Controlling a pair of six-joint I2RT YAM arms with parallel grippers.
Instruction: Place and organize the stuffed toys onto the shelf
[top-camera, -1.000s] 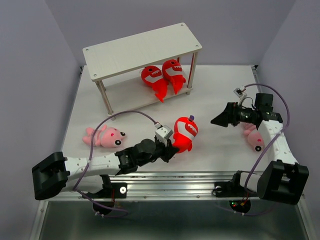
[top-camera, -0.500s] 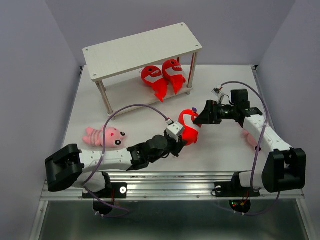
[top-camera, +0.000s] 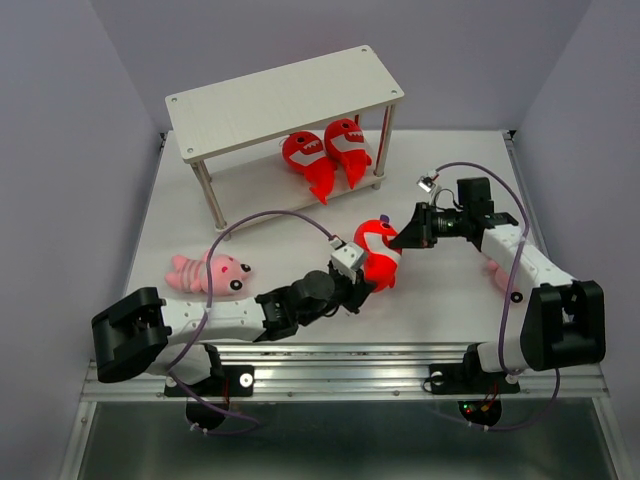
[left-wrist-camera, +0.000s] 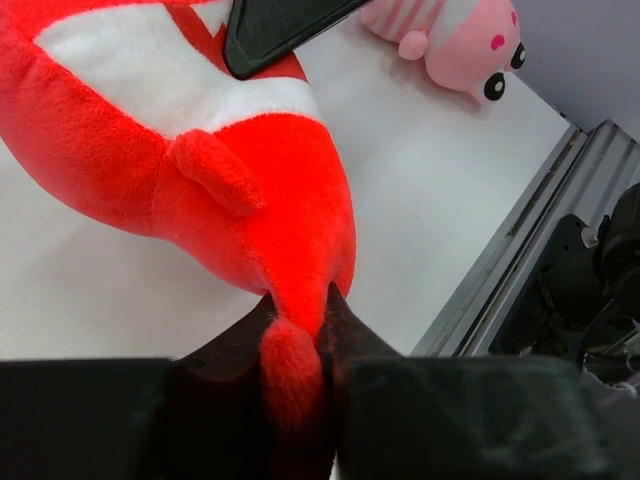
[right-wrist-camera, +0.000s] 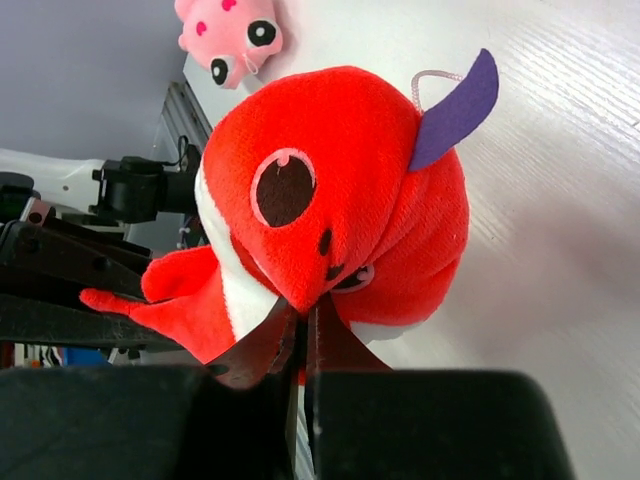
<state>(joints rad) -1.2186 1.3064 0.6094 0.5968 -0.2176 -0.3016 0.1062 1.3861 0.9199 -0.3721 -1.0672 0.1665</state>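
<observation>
well, close up the left jaws clamp the shark (left-wrist-camera: 200, 150) by its tail, the right jaws its mouth, mid-worktop (top-camera: 440, 300); overhead: three sharks, two (top-camera: 310, 160) (top-camera: 347, 148) on the lower shelf (top-camera: 270, 100), two pink toys (top-camera: 210, 272) (top-camera: 496, 275).

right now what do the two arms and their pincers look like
Left arm and right arm: white tubular links, bulky black joints. A thin purple cable runs along the left, a second purple cable along the right. The left wrist carries a small white block. Left pincer and right pincer have matte black fingers tapering to points.
</observation>
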